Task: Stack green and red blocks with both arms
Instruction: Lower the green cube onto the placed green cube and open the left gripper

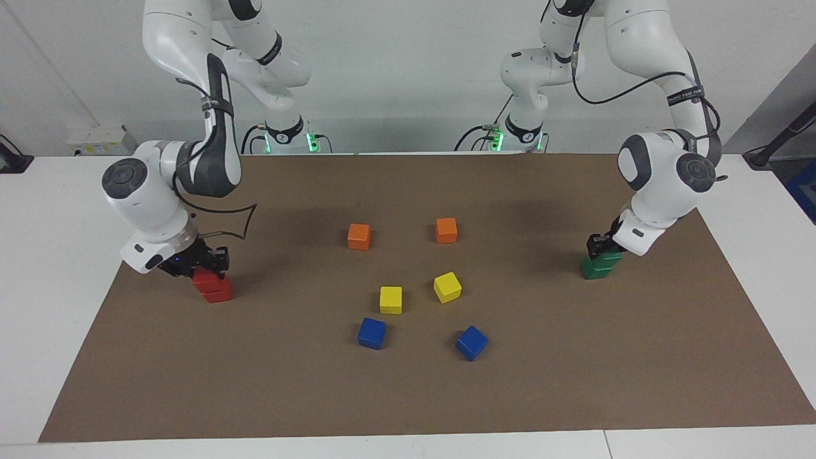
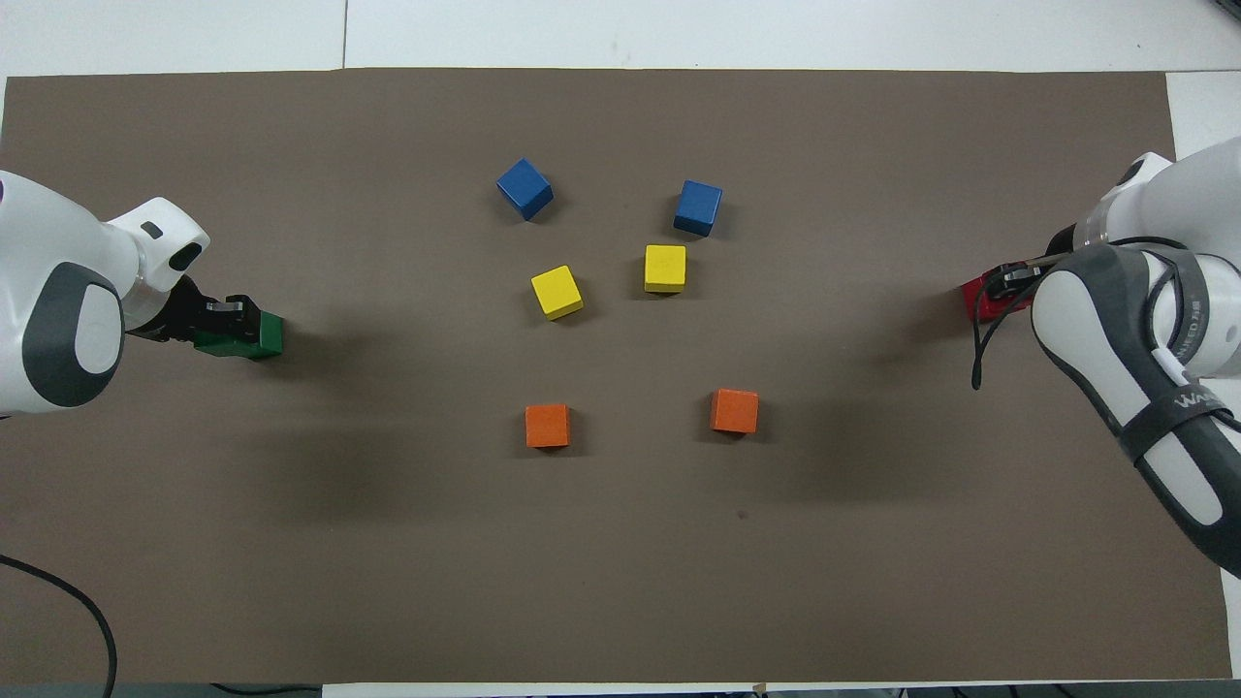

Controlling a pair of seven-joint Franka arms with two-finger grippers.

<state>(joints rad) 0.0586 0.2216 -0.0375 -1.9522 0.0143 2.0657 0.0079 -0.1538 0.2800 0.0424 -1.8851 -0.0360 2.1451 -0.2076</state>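
Red blocks (image 1: 215, 287) sit stacked at the right arm's end of the tabletop (image 1: 51, 242), the right gripper (image 1: 205, 262) with fingers clenched on the upper one. Green blocks (image 1: 600, 264) sit stacked at the left arm's end, the left gripper (image 1: 599, 247) with fingers clamping the top cube.
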